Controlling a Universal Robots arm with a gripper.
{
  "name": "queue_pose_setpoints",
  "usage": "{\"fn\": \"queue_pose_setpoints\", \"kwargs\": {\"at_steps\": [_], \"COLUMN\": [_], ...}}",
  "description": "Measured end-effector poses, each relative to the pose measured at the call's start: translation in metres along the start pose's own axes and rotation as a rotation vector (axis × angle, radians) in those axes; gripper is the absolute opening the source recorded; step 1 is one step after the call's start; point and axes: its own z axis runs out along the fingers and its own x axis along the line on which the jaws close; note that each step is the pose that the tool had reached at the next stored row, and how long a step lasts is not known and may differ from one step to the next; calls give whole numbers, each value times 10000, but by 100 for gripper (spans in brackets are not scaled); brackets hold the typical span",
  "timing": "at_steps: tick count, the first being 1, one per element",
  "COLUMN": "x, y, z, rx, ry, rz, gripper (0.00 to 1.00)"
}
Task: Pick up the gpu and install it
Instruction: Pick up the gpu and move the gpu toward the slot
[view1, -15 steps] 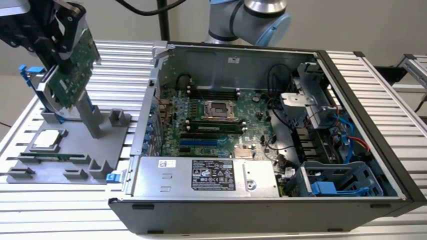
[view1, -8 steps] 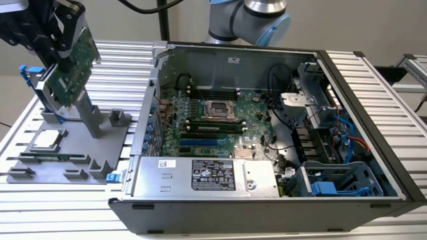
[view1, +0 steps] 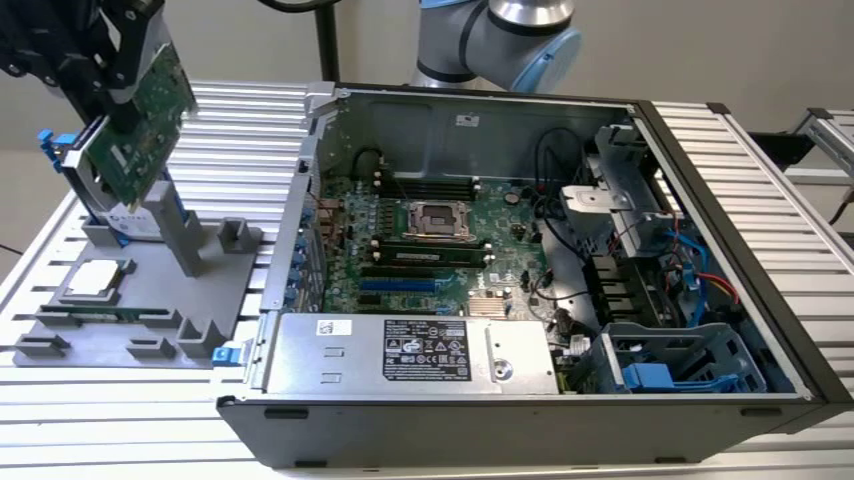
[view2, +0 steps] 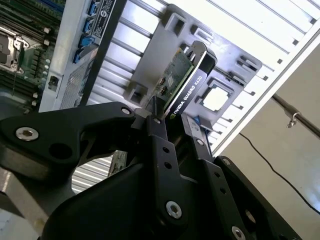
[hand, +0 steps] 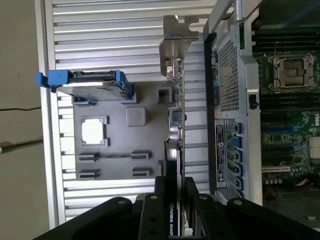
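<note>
White lettering stands on the black edge of the gpu (view2: 190, 88) in the second wrist view. The power supply (view1: 523, 362) carries a large printed label (view1: 427, 350) and a small white sticker (view1: 331, 326), both too small to read

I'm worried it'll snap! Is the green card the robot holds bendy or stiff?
Probably stiff: the gpu looks flat though the gripper pinches just one end. Likely fragile, since its bare circuit board shows. The silver bracket and black cooler may make it heavy for its thinness.
</note>
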Motion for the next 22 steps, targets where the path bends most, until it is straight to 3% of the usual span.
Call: {"fn": "queue_pose_setpoints", "kwargs": {"at_steps": [12,22], "x": [-3,-5], "y": [8,12], "z": [-159,-252], "rx": [0,-1], "ry": [0,1], "rz": [0,-2], "gripper": [0,0]}}
